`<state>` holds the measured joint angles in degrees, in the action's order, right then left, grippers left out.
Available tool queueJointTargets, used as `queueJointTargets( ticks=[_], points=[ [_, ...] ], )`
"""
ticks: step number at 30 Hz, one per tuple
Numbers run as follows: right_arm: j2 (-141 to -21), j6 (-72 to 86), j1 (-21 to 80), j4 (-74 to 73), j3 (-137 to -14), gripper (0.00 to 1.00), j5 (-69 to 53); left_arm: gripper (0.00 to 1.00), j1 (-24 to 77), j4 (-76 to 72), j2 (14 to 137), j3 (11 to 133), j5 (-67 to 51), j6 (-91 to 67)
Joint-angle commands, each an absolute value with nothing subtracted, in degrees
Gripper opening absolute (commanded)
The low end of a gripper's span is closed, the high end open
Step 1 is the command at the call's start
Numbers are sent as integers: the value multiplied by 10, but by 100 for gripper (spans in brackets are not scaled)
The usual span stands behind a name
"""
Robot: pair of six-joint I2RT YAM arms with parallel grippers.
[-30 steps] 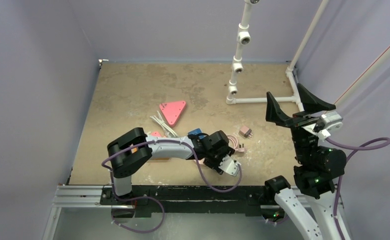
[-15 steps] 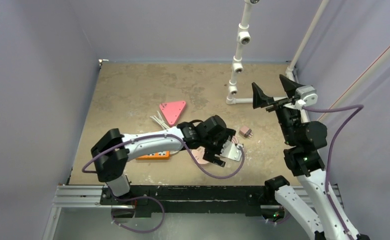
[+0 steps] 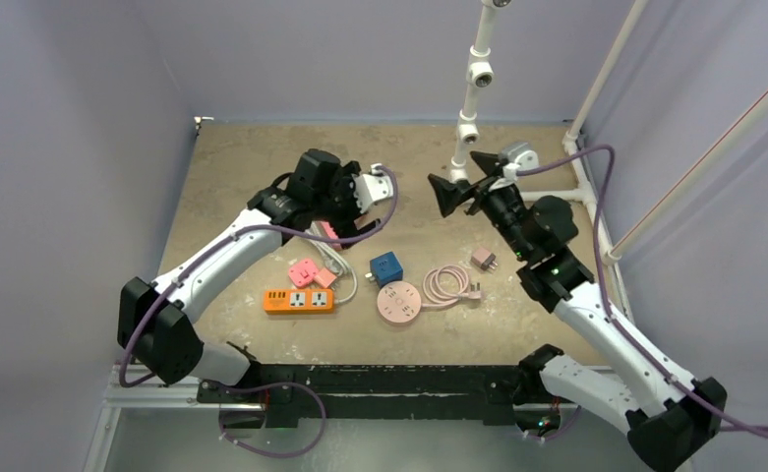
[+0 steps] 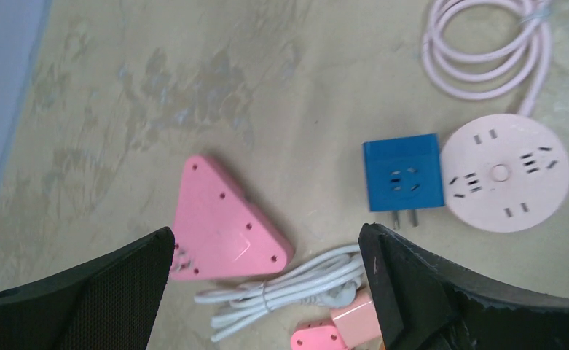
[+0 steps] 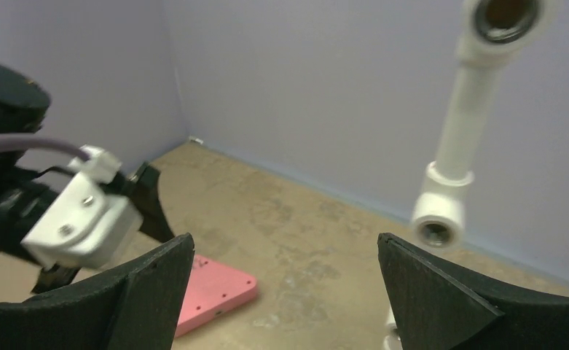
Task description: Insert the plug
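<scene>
A small pink plug (image 3: 484, 259) with prongs lies on the table right of centre. The orange power strip (image 3: 299, 300) lies front left. Between them sit a blue cube adapter (image 3: 387, 267) (image 4: 401, 171) and a round pink socket (image 3: 399, 302) (image 4: 503, 171) with its coiled cable (image 3: 448, 285). My left gripper (image 3: 345, 224) (image 4: 265, 239) hangs open above the pink triangular block (image 4: 219, 219), holding nothing. My right gripper (image 3: 463, 179) (image 5: 285, 244) is open and empty in the air, facing the left gripper.
A tied white cable bundle (image 3: 338, 264) (image 4: 281, 292) and a small pink adapter (image 3: 303, 271) (image 4: 339, 328) lie by the triangle. A white PVC pipe frame (image 3: 468, 128) (image 5: 460, 131) stands at the back right. Purple walls close three sides.
My left arm swung from the front centre, by the round socket, to the back left over the pink triangle, and its jaws opened wide. My right arm leaned in leftward over the table.
</scene>
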<state>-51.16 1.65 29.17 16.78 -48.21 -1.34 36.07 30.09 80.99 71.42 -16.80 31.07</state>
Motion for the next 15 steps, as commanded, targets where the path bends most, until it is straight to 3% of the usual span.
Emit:
queueJointTargets(
  ticks=[1, 15],
  points=[
    [-542, 29, 315, 230, -487, 99, 1, 99, 308, 301, 831, 706, -170, 296],
    [-661, 6, 385, 261, -476, 99, 10, 99, 224, 260, 945, 738, -146, 301]
  ],
)
